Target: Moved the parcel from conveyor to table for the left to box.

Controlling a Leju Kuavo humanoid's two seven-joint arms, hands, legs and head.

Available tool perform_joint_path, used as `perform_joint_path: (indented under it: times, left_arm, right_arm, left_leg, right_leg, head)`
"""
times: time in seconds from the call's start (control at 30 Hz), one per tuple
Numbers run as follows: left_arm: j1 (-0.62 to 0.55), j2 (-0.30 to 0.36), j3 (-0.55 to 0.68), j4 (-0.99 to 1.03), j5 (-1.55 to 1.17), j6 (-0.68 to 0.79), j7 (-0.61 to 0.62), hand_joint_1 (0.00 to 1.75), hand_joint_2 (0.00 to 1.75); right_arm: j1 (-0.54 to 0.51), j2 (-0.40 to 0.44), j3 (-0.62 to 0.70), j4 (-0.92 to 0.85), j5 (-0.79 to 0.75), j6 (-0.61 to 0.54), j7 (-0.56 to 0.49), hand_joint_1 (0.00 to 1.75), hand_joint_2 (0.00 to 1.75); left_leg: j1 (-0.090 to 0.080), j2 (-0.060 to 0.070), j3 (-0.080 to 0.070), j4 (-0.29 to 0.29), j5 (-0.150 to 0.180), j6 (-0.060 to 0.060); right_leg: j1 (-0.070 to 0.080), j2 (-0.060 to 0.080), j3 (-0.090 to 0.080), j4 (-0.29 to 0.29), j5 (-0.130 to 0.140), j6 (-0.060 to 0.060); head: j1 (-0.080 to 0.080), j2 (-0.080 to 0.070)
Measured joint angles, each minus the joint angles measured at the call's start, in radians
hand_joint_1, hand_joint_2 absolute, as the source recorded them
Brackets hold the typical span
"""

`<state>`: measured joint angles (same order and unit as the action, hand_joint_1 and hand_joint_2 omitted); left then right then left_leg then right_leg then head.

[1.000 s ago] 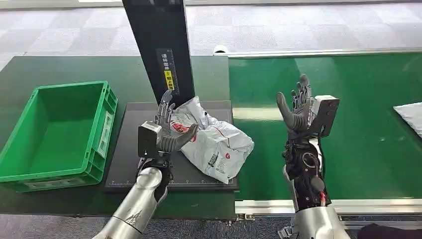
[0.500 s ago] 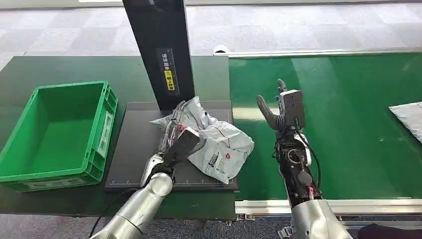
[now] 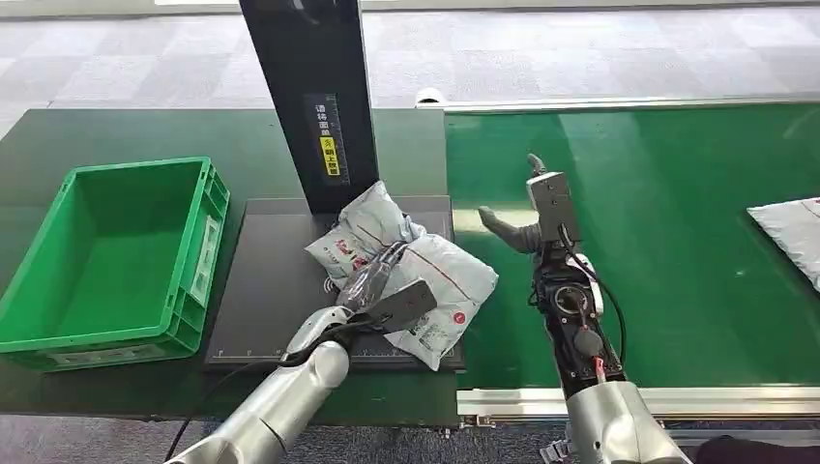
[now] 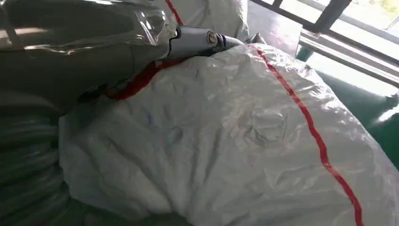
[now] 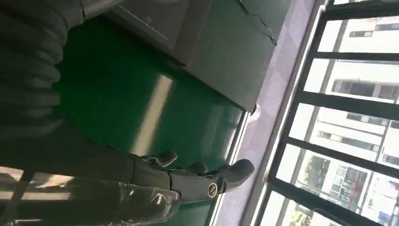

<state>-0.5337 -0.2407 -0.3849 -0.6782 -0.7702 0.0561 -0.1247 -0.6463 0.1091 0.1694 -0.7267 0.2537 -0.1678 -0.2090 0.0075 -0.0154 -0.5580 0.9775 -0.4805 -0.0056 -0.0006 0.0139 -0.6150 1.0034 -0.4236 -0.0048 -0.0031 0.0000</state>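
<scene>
The parcel (image 3: 430, 266), a crumpled white plastic bag with red stripes, lies on the black plate (image 3: 261, 290) of the table, close to the conveyor's end. My left hand (image 3: 379, 287) is on its near left side and grips it. In the left wrist view the fingers press into a fold of the parcel (image 4: 244, 141). My right hand (image 3: 530, 217) hangs over the left end of the green conveyor belt (image 3: 677, 251), just right of the parcel. Its fingers (image 5: 197, 181) are spread and hold nothing.
A green crate (image 3: 208, 227) with nothing in it stands on the table at the left. A black post (image 3: 309, 97) rises just behind the parcel. A second white parcel (image 3: 793, 227) lies on the belt at the right edge.
My left hand has tipped forward and down onto the parcel and closed on it, and the bag's right part has shifted a little nearer. My right hand has drawn left and lower over the belt.
</scene>
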Motion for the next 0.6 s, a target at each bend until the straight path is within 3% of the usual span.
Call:
perform_joint_path:
  times: [0.03,0.3,0.6]
  left_arm:
    - [-0.002,-0.001,0.003,0.003,-0.004,-0.004,-0.001,1.68,1.75]
    - [-0.010,-0.011,0.025,0.008,-0.019,0.018,-0.030,1.75,1.75]
    - [0.002,-0.023,0.082,-0.004,0.014,0.149,-0.086,1.75,1.75]
  right_arm:
    - [0.000,0.000,-0.002,0.000,0.002,0.000,0.000,0.00,1.75]
    - [0.013,0.000,-0.033,-0.018,-0.083,0.062,-0.102,0.00,1.75]
    - [0.019,0.000,-0.084,-0.014,-0.196,0.127,-0.116,0.00,1.75]
  left_leg:
    - [0.000,0.000,0.000,0.000,0.000,0.000]
    - [0.000,-0.001,0.001,0.000,0.000,0.000]
    - [0.000,0.000,0.001,0.000,0.000,0.000]
  right_leg:
    - [0.000,0.000,0.000,0.000,0.000,0.000]
    - [0.000,0.000,0.001,0.000,0.000,0.000]
    - [0.000,0.000,0.001,0.000,0.000,0.000]
  head:
    - [0.000,0.000]
    - [0.000,0.000]
    - [0.000,0.000]
